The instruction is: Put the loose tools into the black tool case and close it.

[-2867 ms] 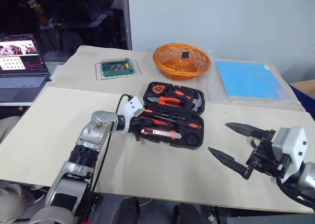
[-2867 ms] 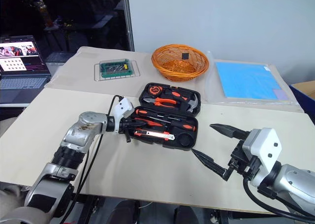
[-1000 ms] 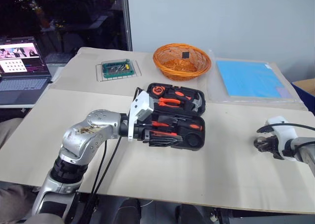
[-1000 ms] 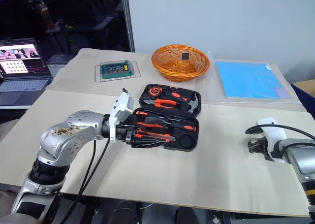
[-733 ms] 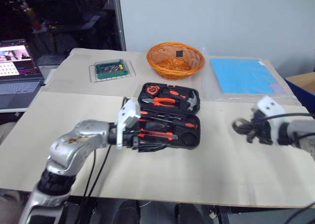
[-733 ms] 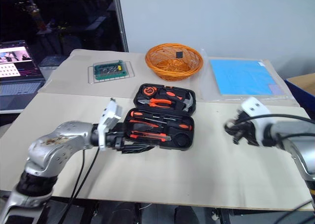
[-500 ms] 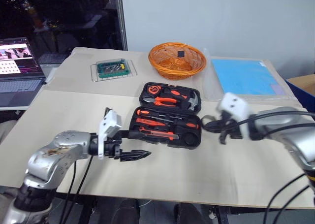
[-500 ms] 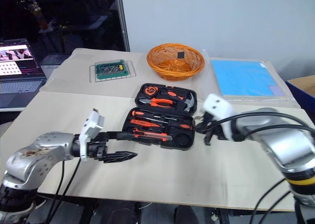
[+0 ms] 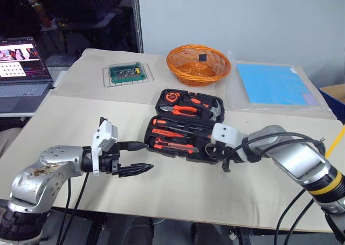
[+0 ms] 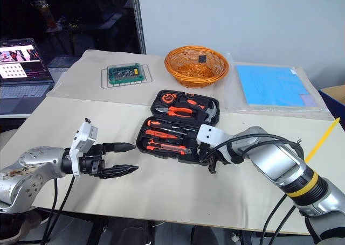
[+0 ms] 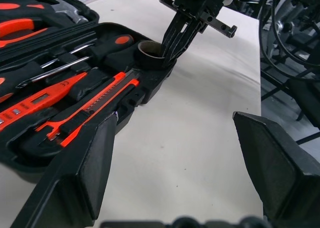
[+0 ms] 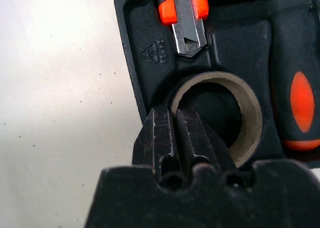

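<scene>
open tool case (image 9: 186,127) – screwdrivers (image 9: 168,132), knife (image 9: 173,145) inside

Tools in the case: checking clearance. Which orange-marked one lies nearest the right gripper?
The utility knife: its blade tip ends just short of the right gripper, unlike the screwdrivers farther in.

Black tool case (image 9: 186,127) holding orange-and-black tools, orange-and-silver utility knife (image 11: 95,106), tan cardboard ring (image 12: 220,115), woven orange basket (image 9: 198,65), blue mat (image 9: 272,84), green bit box (image 9: 126,72), beige table (image 9: 178,194)
</scene>
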You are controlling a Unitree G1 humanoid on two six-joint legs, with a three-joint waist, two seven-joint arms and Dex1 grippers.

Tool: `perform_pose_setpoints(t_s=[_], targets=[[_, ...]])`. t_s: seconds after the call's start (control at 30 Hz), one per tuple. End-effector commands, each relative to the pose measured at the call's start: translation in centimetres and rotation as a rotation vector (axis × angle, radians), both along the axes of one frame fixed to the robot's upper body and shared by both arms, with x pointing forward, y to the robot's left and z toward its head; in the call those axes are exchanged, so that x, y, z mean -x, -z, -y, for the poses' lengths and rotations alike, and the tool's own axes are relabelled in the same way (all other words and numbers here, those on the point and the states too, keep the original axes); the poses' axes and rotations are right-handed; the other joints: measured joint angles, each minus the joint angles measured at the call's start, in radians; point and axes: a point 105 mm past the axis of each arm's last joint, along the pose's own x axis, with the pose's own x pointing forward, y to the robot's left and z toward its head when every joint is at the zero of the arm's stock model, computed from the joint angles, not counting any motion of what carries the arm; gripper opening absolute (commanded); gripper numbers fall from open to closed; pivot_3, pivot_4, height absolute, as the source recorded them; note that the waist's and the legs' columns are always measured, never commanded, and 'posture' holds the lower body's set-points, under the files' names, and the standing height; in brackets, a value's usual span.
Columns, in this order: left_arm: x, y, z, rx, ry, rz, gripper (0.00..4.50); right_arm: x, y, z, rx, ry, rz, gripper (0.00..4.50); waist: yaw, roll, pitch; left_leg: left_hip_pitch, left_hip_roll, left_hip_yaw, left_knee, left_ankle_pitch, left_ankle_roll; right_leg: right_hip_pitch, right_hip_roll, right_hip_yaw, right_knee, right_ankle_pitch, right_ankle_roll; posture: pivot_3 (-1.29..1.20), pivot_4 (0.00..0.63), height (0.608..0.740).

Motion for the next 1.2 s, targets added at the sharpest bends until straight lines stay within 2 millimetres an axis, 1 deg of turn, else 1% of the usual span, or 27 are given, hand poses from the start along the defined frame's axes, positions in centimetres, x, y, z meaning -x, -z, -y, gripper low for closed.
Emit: perform_pose_setpoints(t_s=[0.03, 0.07, 0.17, 0.23, 0.27, 0.33, 0.37, 0.43, 0.5, 0.53, 0.57, 0.6, 0.67, 0.73, 0.8, 0.9, 0.93, 0.97, 1.0, 1.03, 1.07, 1.2], targets=[[-0.1, -0.8, 0.2, 0.008, 0.003, 0.051, 3.96, 0.8, -0.2, -0.5, -0.044, -0.034, -0.057, 1.99, 0.001, 0.000, 0.000, 0.000, 0.000, 0.000, 0.000, 0.000, 0.000, 0.000, 0.000, 0.000, 0.000, 0.000, 0.001, 0.00, 0.150, 0.740], [-0.4, -0.8, 0.2, 0.015, -0.010, 0.045, 3.96, 1.0, -0.9, -0.8, -0.085, -0.041, -0.060, 2.30, 0.000, 0.000, 0.000, 0.000, 0.000, 0.000, 0.000, 0.000, 0.000, 0.001, 0.000, 0.000, 0.000, 0.001, 0.003, 0.00, 0.150, 0.740], [-1.2, -0.8, -0.1, 0.031, -0.050, 0.033, 3.96, 1.0, -2.5, -1.4, -0.178, -0.051, -0.044, 2.30, -0.001, -0.001, 0.000, 0.000, 0.000, 0.000, -0.001, 0.000, 0.000, 0.001, 0.000, 0.000, 0.000, 0.002, 0.005, 0.00, 0.150, 0.740], [-2.0, -0.8, -0.3, 0.051, -0.090, 0.021, 3.96, 1.1, -3.9, -1.7, -0.258, -0.048, -0.026, 2.30, -0.001, -0.001, 0.001, 0.000, 0.001, 0.000, -0.001, 0.000, 0.000, 0.001, 0.001, 0.000, 0.001, 0.002, 0.005, 0.00, 0.150, 0.740], [-2.8, -0.7, -0.3, 0.048, -0.131, 0.021, 3.96, 0.9, -4.7, -1.6, -0.300, -0.032, 0.005, 2.30, -0.001, -0.001, 0.001, 0.000, 0.001, -0.001, -0.001, 0.000, 0.000, 0.001, 0.001, 0.000, 0.001, 0.002, 0.005, 0.00, 0.150, 0.740], [-3.7, -0.6, -0.3, 0.049, -0.176, 0.019, 3.96, 0.8, -5.4, -1.5, -0.336, -0.017, 0.046, 2.30, -0.001, -0.001, 0.001, 0.000, 0.001, -0.001, -0.001, 0.000, 0.000, 0.001, 0.001, 0.000, 0.001, 0.003, 0.005, 0.00, 0.150, 0.740], [-4.0, -0.6, -0.3, 0.054, -0.193, 0.019, 3.96, 0.8, -5.5, -1.5, -0.349, -0.005, 0.039, 2.30, -0.001, -0.002, 0.001, 0.000, 0.000, -0.001, 0.000, 0.000, 0.000, 0.002, 0.001, 0.000, 0.001, 0.003, 0.005, 0.00, 0.150, 0.740], [-6.1, -1.2, -0.4, 0.074, -0.306, 0.057, 3.96, -0.1, -6.8, -1.0, -0.427, 0.083, 0.091, 2.30, 0.000, -0.002, 0.001, 0.000, 0.000, -0.001, 0.000, 0.000, 0.000, 0.002, 0.001, 0.000, 0.001, 0.003, 0.005, 0.00, 0.150, 0.740], [-8.7, -1.4, -0.1, 0.062, -0.418, 0.046, 3.96, -2.2, -7.5, 0.6, -0.469, 0.252, 0.159, 2.30, 0.003, -0.003, 0.002, 0.000, 0.000, -0.001, 0.000, 0.000, 0.000, 0.003, 0.001, 0.000, 0.002, 0.003, 0.006, 0.00, 0.150, 0.740], [-10.3, -1.1, 0.0, 0.037, -0.487, -0.002, 3.96, -3.3, -7.1, 2.1, -0.442, 0.373, 0.178, 2.30, 0.004, -0.003, 0.002, 0.000, 0.000, -0.002, 0.001, 0.001, 0.000, 0.003, 0.002, 0.000, 0.002, 0.003, 0.006, 0.00, 0.150, 0.740], [-11.5, -1.3, 0.3, 0.032, -0.523, -0.021, 3.96, -4.2, -6.8, 3.1, -0.429, 0.460, 0.198, 2.30, 0.005, -0.004, 0.002, 0.000, 0.000, -0.002, 0.001, 0.001, 0.000, 0.003, 0.002, 0.000, 0.002, 0.004, 0.006, 0.00, 0.150, 0.740], [-12.1, -1.4, 0.4, 0.030, -0.542, -0.032, 3.96, -4.6, -6.6, 3.4, -0.420, 0.506, 0.208, 2.30, 0.008, -0.004, 0.002, 0.000, -0.001, -0.002, 0.002, 0.001, 0.000, 0.004, 0.002, 0.000, 0.002, 0.004, 0.007, 0.00, 0.150, 0.740], [-13.7, -1.3, 1.0, -0.002, -0.580, -0.060, 3.96, -5.2, -6.1, 4.3, -0.398, 0.589, 0.197, 2.30, 0.003, -0.005, 0.003, -0.001, -0.002, -0.002, 0.003, 0.001, 0.001, 0.003, 0.002, 0.000, 0.002, 0.004, 0.007, 0.00, 0.150, 0.740], [-15.1, -1.1, 1.4, -0.020, -0.603, -0.086, 3.96, -5.9, -5.6, 4.8, -0.385, 0.647, 0.190, 2.30, -0.001, -0.005, 0.003, -0.001, -0.003, -0.002, 0.002, 0.001, 0.001, 0.003, 0.001, 0.002, 0.002, 0.004, 0.008, 0.00, 0.150, 0.740], [-16.1, -0.6, 1.4, -0.052, -0.621, -0.117, 3.96, -6.3, -5.1, 4.5, -0.391, 0.669, 0.162, 2.30, -0.009, -0.005, 0.003, -0.003, -0.003, -0.001, 0.000, 0.001, 0.001, 0.001, 0.002, 0.003, 0.002, 0.004, 0.008, 0.00, 0.150, 0.740], [-17.1, 0.4, 1.6, -0.089, -0.634, -0.151, 3.96, -6.7, -3.7, 4.0, -0.376, 0.673, 0.109, 2.30, -0.016, -0.005, 0.003, -0.003, -0.003, -0.002, -0.002, 0.001, 0.001, 0.000, 0.003, 0.003, 0.002, 0.004, 0.008, 0.00, 0.150, 0.740], [-17.4, 1.1, 1.6, -0.114, -0.637, -0.157, 3.43, -6.8, -3.1, 3.7, -0.383, 0.664, 0.073, 2.36, -0.019, -0.005, 0.003, -0.003, -0.003, -0.003, -0.003, 0.001, 0.001, 0.000, 0.003, 0.003, 0.002, 0.004, 0.008, 0.00, 0.150, 0.740], [-17.5, 1.5, 1.5, -0.132, -0.638, -0.160, 3.27, -6.9, -2.7, 3.3, -0.390, 0.657, 0.049, 2.36, -0.021, -0.005, 0.003, -0.003, -0.003, -0.003, -0.003, 0.001, 0.001, 0.000, 0.004, 0.003, 0.002, 0.004, 0.008, 0.00, 0.150, 0.740], [-17.4, 2.1, 1.5, -0.146, -0.628, -0.174, 2.79, -7.0, -2.2, 3.1, -0.397, 0.656, 0.025, 2.10, -0.023, -0.005, 0.003, -0.003, -0.003, -0.002, -0.003, 0.001, 0.001, 0.000, 0.004, 0.003, 0.002, 0.004, 0.008, 0.00, 0.150, 0.740], [-17.4, 2.3, 1.4, -0.150, -0.624, -0.183, 2.48, -7.0, -1.9, 2.9, -0.403, 0.654, 0.007, 1.84, -0.023, -0.005, 0.003, -0.003, -0.003, -0.002, -0.003, 0.001, 0.001, 0.000, 0.003, 0.003, 0.002, 0.004, 0.008, 0.00, 0.150, 0.740], [-17.2, 2.5, 1.3, -0.147, -0.616, -0.194, 2.07, -7.1, -1.7, 2.8, -0.402, 0.652, -0.001, 1.61, -0.024, -0.005, 0.003, -0.003, -0.003, -0.002, -0.003, 0.001, 0.001, 0.000, 0.003, 0.002, 0.002, 0.004, 0.008, 0.00, 0.150, 0.740], [-16.1, 2.5, 2.1, -0.101, -0.541, -0.227, 0.64, -7.1, -1.4, 2.9, -0.403, 0.651, -0.001, 0.29, -0.025, -0.005, 0.003, -0.003, -0.003, -0.003, -0.001, 0.001, 0.001, 0.001, 0.003, 0.003, 0.003, 0.005, 0.009, 0.00, 0.150, 0.740]])
